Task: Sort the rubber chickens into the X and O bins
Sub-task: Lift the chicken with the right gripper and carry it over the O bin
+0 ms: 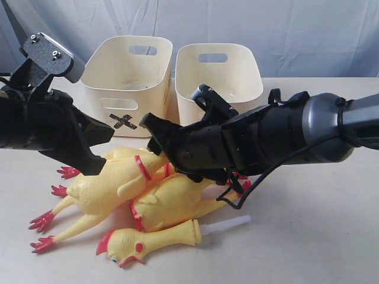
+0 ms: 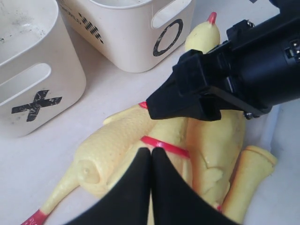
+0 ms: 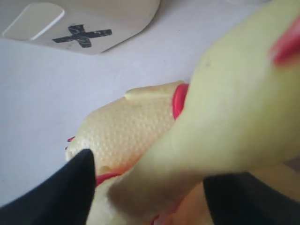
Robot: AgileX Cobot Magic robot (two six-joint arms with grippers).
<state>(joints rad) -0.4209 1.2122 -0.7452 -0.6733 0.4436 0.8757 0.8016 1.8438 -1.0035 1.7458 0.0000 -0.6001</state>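
Several yellow rubber chickens lie piled at the front of the table: one long chicken (image 1: 98, 192) with red feet to the left, another (image 1: 172, 201) across the middle, and a head and neck piece (image 1: 155, 239) with a white tube (image 1: 228, 225). My left gripper (image 1: 95, 165) (image 2: 150, 151) is shut and empty, held high above the chickens. Reaching across the pile, my right gripper (image 1: 155, 137) (image 3: 150, 168) stands open astride a chicken's neck (image 3: 225, 122), one black finger (image 3: 70, 187) on each side. The X bin (image 1: 127, 83) and the O bin (image 1: 219, 83) stand behind the pile.
Both cream bins stand side by side, nearly touching, with handle slots in their walls. A grey cloth hangs behind them. Bare table shows to the right of the pile and along the front edge (image 1: 308, 248).
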